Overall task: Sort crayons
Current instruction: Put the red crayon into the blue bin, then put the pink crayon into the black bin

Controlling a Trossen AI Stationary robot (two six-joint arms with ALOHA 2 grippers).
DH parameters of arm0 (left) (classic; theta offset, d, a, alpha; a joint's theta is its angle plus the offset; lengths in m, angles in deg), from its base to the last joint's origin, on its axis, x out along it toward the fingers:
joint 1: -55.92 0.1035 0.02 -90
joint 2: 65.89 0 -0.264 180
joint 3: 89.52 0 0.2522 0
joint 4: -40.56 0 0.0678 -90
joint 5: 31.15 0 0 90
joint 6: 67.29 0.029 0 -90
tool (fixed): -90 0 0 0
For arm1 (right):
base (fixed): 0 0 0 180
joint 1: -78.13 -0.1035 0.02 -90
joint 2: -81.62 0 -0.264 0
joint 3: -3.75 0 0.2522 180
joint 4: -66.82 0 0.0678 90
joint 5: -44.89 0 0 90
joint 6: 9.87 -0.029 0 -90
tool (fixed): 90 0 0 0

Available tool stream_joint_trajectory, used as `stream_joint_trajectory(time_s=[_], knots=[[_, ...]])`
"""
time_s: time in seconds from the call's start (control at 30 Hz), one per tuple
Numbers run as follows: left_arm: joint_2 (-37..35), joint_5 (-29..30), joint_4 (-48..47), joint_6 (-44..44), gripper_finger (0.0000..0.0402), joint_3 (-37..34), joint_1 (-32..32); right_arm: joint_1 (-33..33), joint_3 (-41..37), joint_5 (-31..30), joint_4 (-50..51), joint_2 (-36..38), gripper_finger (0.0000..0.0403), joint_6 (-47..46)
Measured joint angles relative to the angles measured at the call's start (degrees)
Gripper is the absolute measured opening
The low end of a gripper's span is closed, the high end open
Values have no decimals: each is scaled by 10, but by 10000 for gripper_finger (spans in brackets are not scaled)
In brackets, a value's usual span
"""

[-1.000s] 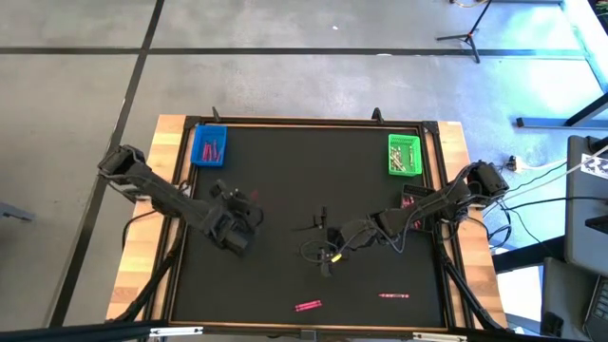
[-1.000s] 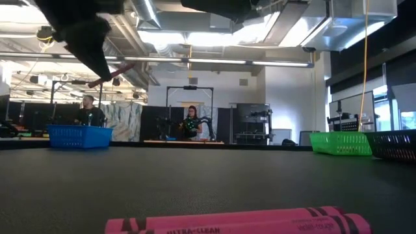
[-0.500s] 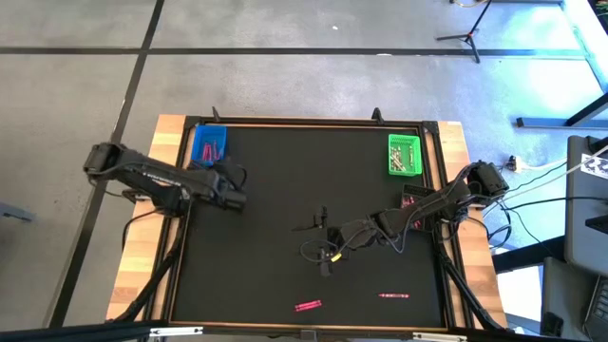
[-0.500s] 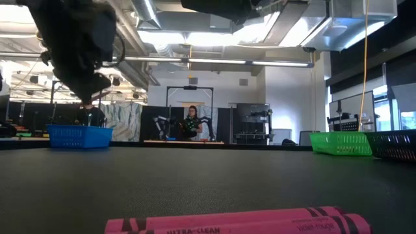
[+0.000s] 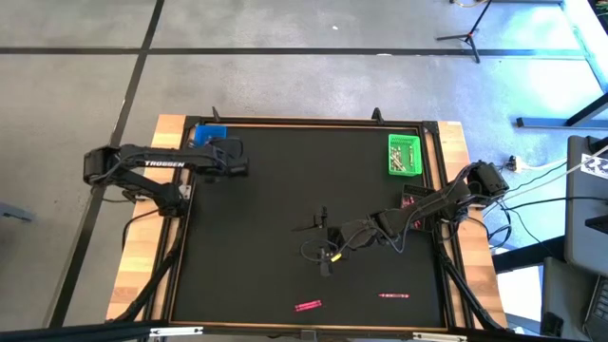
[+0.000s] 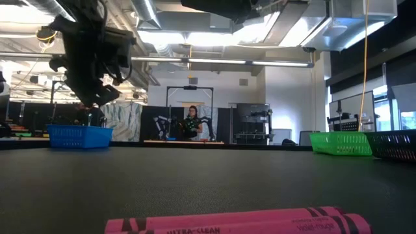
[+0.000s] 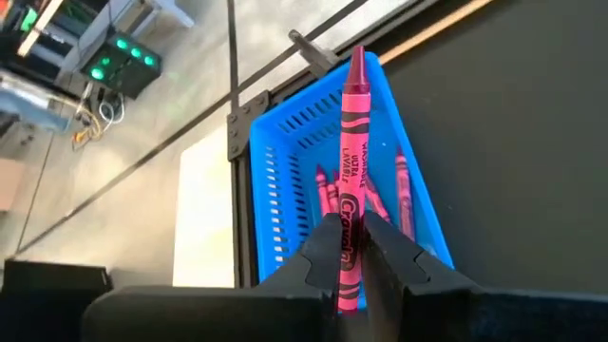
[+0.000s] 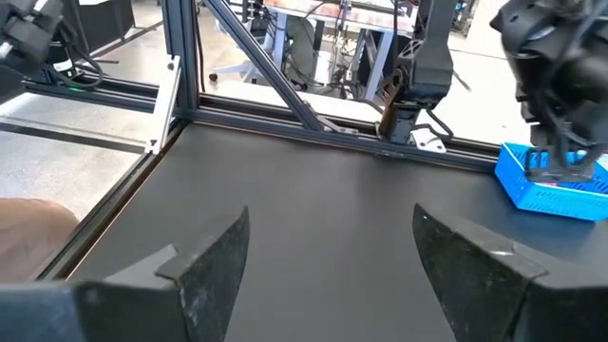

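Black counter (image 5: 285, 190), wood rim, grey floor around. Your left tool (image 7: 353, 249) upper left of high view, over blue tray (image 7: 285, 180), pinched on pink crayon (image 7: 352, 161), black-banded label, tip forward. Right tool (image 8: 328, 252) spread wide, holding nothing, centre-right. Wrist view alone shows crayons in tray (image 7: 399, 195); low view shows loose crayon (image 6: 234, 222) at bottom edge.

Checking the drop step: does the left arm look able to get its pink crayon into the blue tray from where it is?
Probably yes. The left end effector holds the pink crayon directly above the open blue tray, with nothing in between.
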Motion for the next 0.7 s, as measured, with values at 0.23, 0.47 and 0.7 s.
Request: stream_joint_trajectory(time_s=[0.23,0.47,0.7], knots=[[0,0,8,41,27,0,58,0,0,0,5,0,296,-1],[0,-21,-1,63,75,0,98,0,0,0,5,0,296,-2],[0,-30,-2,79,115,0,84,0,0,0,5,0,296,-2]])
